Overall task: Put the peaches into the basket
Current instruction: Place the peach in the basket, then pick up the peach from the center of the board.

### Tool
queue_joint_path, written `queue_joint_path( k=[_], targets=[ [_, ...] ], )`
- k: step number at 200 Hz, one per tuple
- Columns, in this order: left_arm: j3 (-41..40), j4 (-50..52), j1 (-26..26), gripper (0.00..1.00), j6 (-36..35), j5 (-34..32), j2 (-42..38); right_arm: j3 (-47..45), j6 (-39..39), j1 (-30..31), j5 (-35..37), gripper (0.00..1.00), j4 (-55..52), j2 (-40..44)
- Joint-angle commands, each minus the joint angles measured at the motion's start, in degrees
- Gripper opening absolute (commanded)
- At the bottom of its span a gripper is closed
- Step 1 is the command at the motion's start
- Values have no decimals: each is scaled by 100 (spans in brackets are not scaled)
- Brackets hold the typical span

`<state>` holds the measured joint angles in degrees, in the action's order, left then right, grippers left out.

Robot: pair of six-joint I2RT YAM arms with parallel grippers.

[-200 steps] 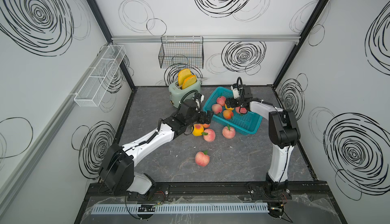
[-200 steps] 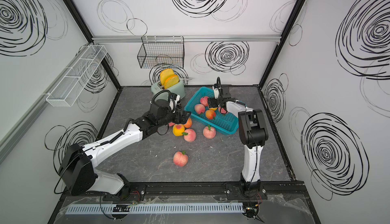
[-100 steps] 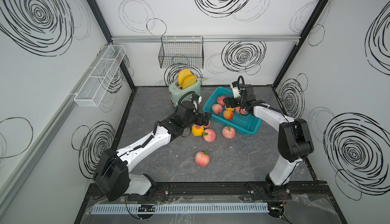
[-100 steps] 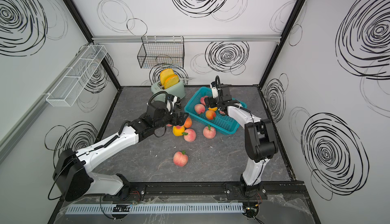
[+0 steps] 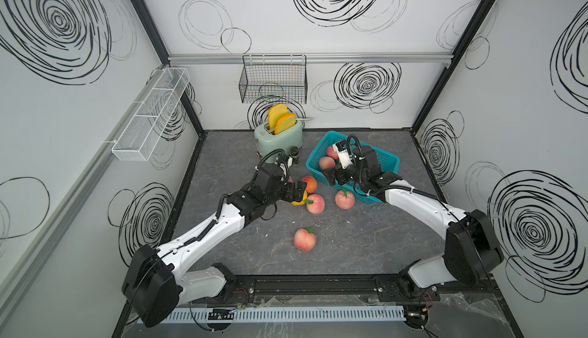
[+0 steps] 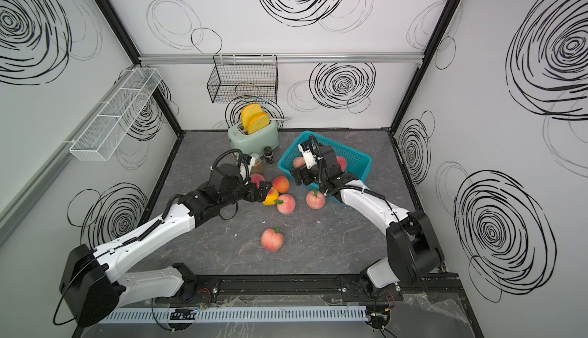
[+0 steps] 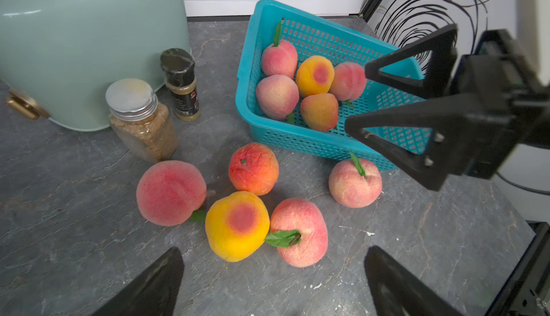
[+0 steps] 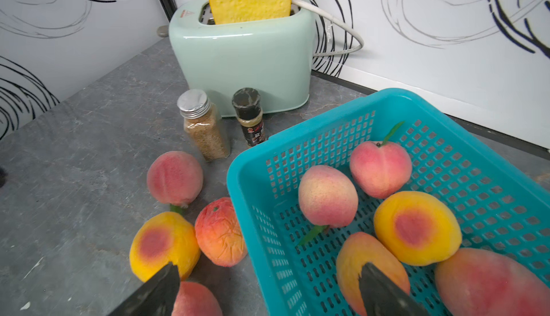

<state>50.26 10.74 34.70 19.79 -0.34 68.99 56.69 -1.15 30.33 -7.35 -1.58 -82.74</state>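
Fingers (image 7: 154, 287) were wide and empty: the left gripper's (image 7: 272, 252) framed a round yellow-orange toy peach (image 7: 236, 225); the right gripper's (image 8: 269, 267) straddled the teal slotted plastic basket's (image 8: 238, 180) wall.

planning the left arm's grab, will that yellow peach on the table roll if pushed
The yellow peach looks round, so a nudge would probably roll it. It seems to touch the pink leafed peach, so both may shift. Its matte skin likely isn't slippery.

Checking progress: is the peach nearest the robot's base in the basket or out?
Out: the peach lies alone on the tabletop, apart from the basket.
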Motion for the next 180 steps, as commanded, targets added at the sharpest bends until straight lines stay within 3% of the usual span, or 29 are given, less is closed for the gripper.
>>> queue_joint_path(
  k=[1,76,180],
  targets=[
    [-201,51,-190,98,81,-44,-195,-345,-87,142,37,99,110,311],
    [-548,-246,-743,98,400,513,-83,-1172,-264,448,-84,99,427,751],
    [-457,-809,-927,98,708,61,799,-1520,-403,636,-389,99,774,849]
  ],
)
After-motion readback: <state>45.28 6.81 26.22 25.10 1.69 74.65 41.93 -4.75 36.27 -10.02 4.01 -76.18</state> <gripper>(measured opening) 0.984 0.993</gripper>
